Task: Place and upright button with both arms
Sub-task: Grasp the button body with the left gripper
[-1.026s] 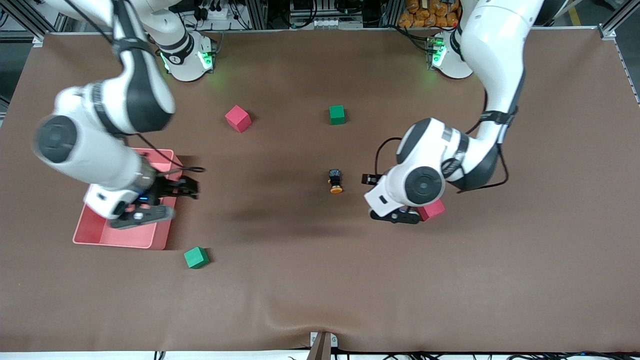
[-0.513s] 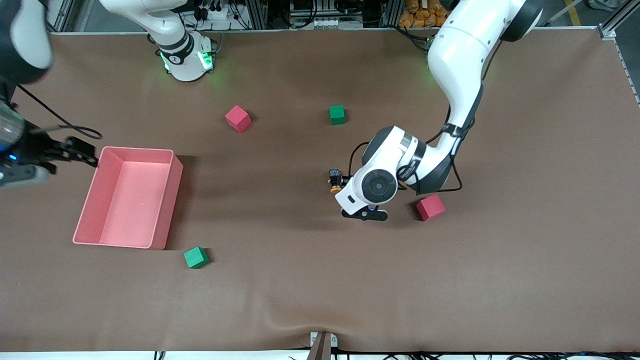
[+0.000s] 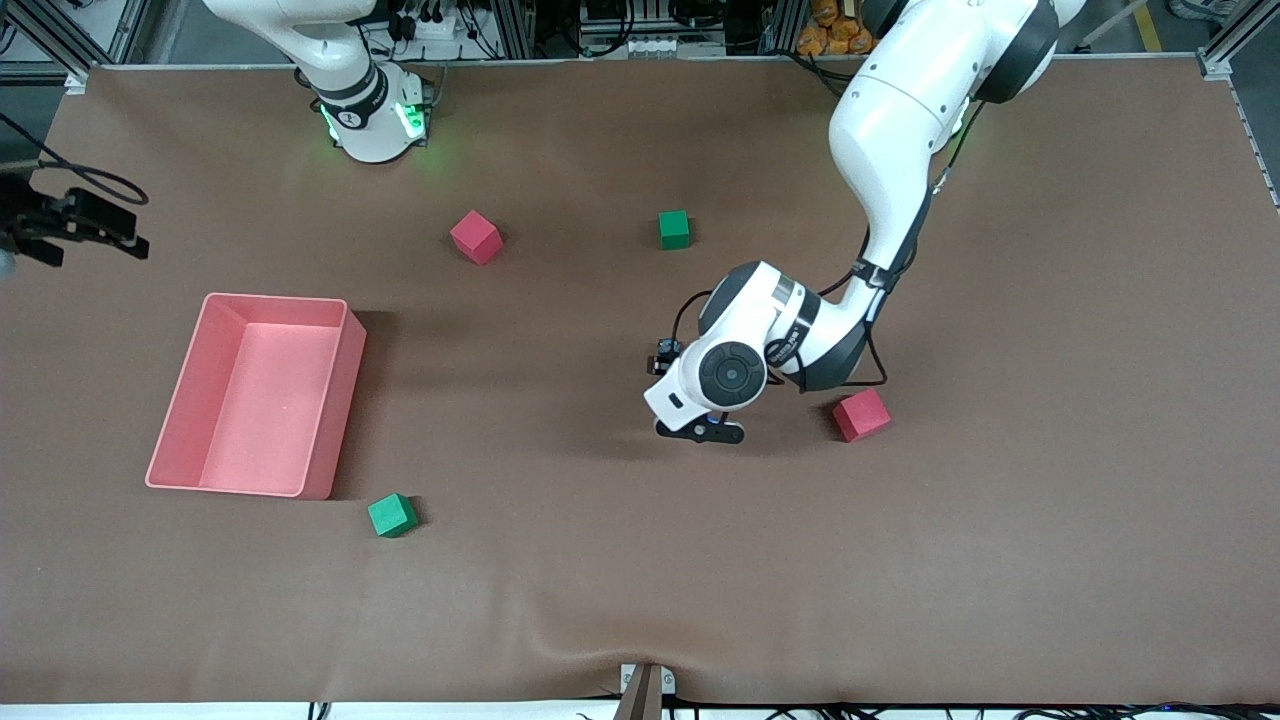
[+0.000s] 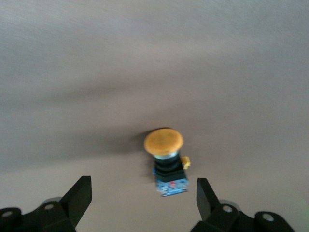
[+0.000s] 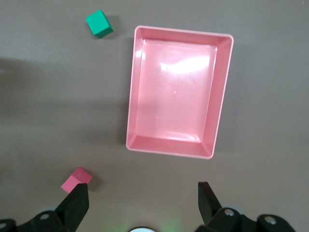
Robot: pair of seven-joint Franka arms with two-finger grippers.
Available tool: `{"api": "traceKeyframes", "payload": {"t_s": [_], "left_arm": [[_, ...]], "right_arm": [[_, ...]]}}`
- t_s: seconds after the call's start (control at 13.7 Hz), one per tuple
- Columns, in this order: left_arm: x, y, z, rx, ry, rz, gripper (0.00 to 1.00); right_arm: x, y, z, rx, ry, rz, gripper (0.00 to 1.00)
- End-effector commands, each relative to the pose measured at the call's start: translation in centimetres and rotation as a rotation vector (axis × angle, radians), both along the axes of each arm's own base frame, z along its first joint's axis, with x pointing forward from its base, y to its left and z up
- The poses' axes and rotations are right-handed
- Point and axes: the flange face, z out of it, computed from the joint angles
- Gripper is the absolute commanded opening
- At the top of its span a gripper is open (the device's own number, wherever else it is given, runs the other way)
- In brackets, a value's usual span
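Note:
The button lies on its side on the brown mat at mid-table, seen in the left wrist view with its orange cap [image 4: 164, 141] pointing away from the fingers and its dark body [image 4: 170, 170] toward them. My left gripper [image 4: 144, 200] is open just above the mat, and the button's body lies between the lines of its fingertips [image 4: 82, 195], touching neither. In the front view the left arm's wrist [image 3: 730, 375] covers the button. My right gripper [image 5: 143, 198] is open and empty, high over the table edge at the right arm's end [image 3: 35, 230].
A pink tray [image 3: 330, 400] stands near the right arm's end and also shows in the right wrist view [image 5: 169, 147]. A red cube [image 3: 475, 237] and a green cube [image 3: 674, 229] lie toward the bases. Another red cube [image 3: 861, 415] lies beside the left wrist. A green cube [image 3: 392, 515] lies nearer the camera than the tray.
My left arm has moved from beside the red cube toward the right arm's end and now covers the button. My right arm has swung off the tray, out to the table edge.

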Motion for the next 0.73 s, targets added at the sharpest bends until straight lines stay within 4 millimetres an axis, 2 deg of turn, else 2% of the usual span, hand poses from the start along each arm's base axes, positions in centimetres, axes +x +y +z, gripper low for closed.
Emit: {"api": "traceKeyframes", "payload": {"t_s": [0.0, 0.22, 0.66], "left_arm": [[0.2, -0.8, -0.6, -0.015, 0.001, 0.022, 0.89], [-0.8, -1.7, -2.3, -0.002, 0.017, 0.005, 0.86], [-1.5, -2.1, -3.7, 0.035, 0.036, 0.054, 0.8]], "right_arm": [[-1.5, 0.2, 0.5, -0.016, 0.023, -0.082, 1.0], [-1.6, 0.1, 1.6, -0.016, 0.009, -0.086, 1.0], [-1.6, 0.4, 3.6, -0.023, -0.016, -0.094, 1.0]]}}
